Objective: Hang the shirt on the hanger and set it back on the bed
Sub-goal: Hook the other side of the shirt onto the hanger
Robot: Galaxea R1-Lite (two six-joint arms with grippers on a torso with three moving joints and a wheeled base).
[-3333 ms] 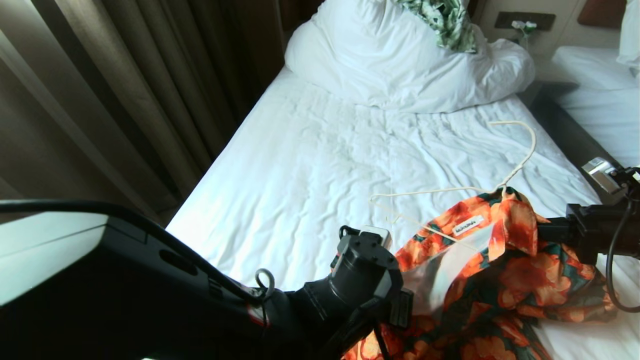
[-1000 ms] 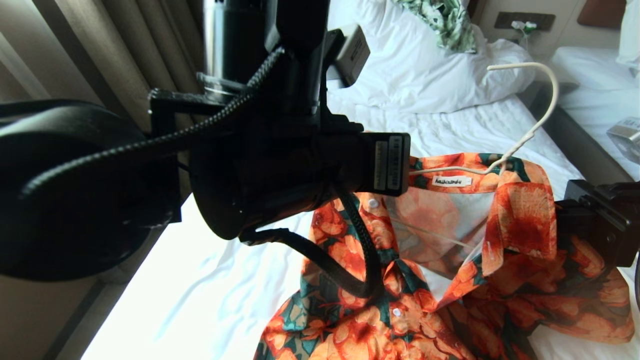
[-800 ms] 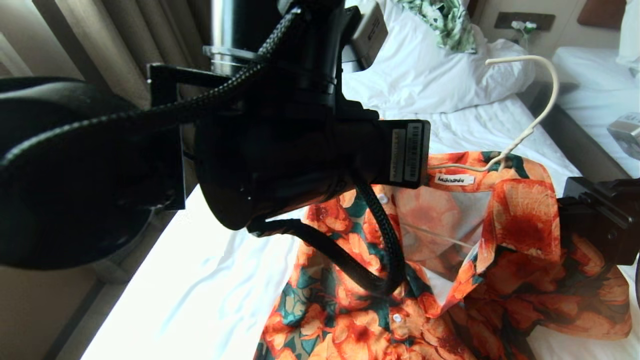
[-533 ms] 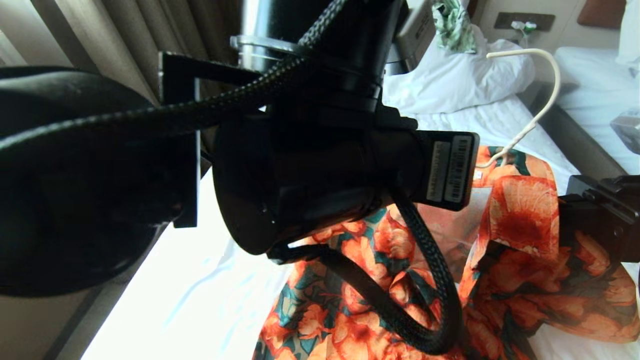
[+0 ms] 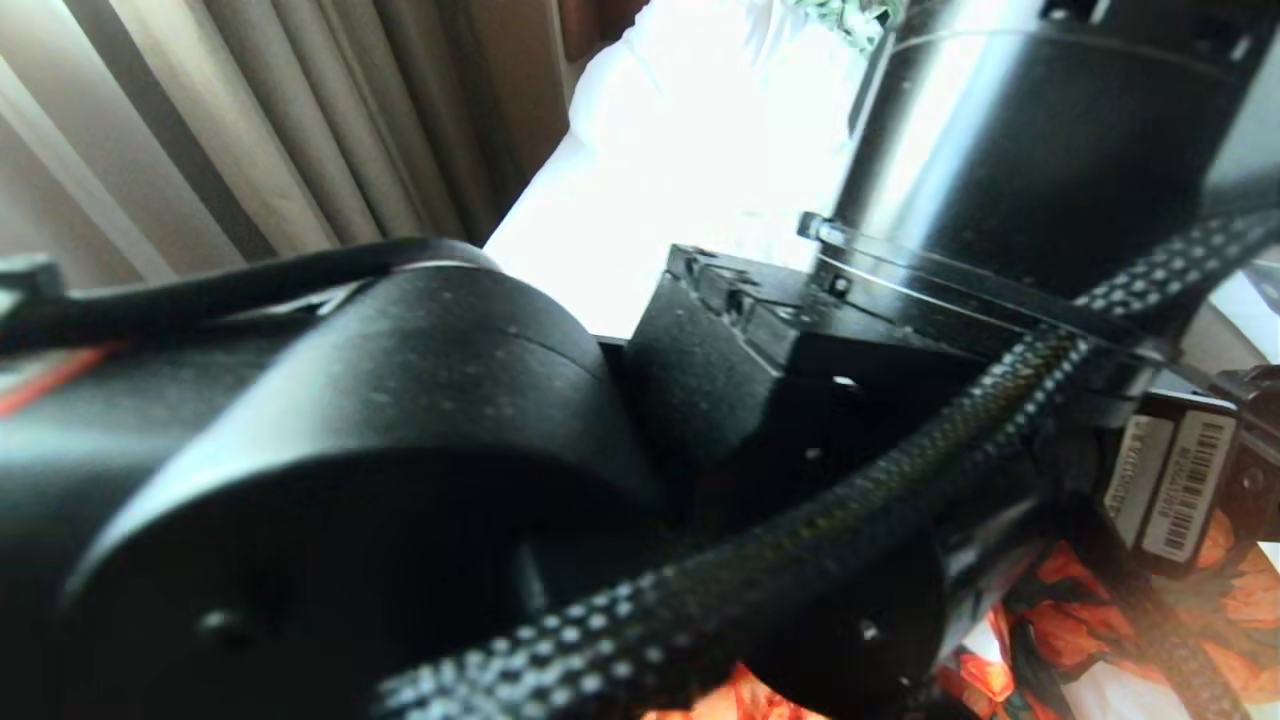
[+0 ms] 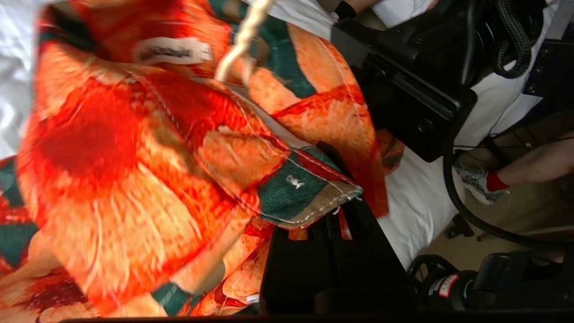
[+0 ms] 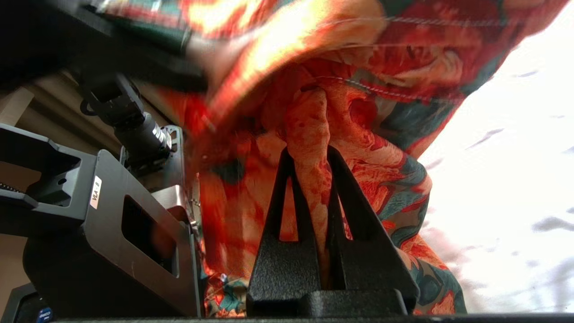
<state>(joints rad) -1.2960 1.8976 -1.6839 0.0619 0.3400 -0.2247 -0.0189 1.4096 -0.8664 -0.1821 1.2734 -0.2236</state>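
The shirt [image 6: 134, 157], orange flowers on dark green, hangs bunched between both grippers, its white neck label up. My left gripper [image 6: 334, 220] is shut on cloth just under a collar point. My right gripper [image 7: 309, 154] is shut on a narrow fold of the shirt [image 7: 381, 89]. The hanger [image 6: 244, 38] shows only as a cream stem entering the collar beside the label. In the head view my left arm [image 5: 400, 480] blocks nearly everything; only a scrap of shirt [image 5: 1060, 620] shows low on the right, above the white bed [image 5: 660, 180].
Beige curtains [image 5: 250, 130] hang along the bed's left side. A green leafy cloth [image 5: 850, 12] lies on the pillow. A person's leg [image 6: 493, 181] with a red sock stands on the floor past the bed edge [image 6: 417, 202], near my right arm [image 6: 412, 103].
My left arm has swung up and to the right across the head view, carrying the shirt's collar with it and hiding shirt and hanger. The right arm has risen too.
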